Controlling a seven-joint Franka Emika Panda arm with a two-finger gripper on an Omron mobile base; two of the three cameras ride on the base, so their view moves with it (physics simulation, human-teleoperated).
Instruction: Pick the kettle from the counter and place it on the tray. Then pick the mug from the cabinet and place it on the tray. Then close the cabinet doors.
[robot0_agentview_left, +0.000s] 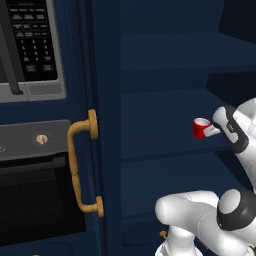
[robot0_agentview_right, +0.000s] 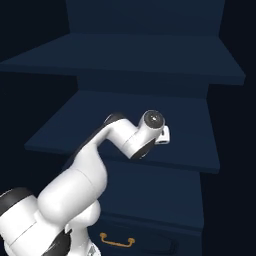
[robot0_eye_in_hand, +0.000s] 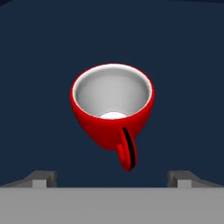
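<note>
The mug (robot0_eye_in_hand: 112, 107) is seen upright on a navy shelf (robot0_agentview_left: 165, 117) inside the open cabinet (robot0_agentview_left: 150, 60), its white interior facing the hand camera and its handle pointing toward 5 o'clock in the hand view. The tool (robot0_eye_in_hand: 112, 178) is held with its fingers (robot0_eye_in_hand: 41, 178) spread wide apart, nothing gripped, just short of the mug and lined up with it. In the left base view the mug is found at 3 o'clock, just beside the white hand. A brass bar handle (robot0_agentview_left: 82, 165) on a cabinet door (robot0_agentview_left: 102, 150) is seen at 8 o'clock, with a black oven (robot0_agentview_left: 35, 170) to its left.
</note>
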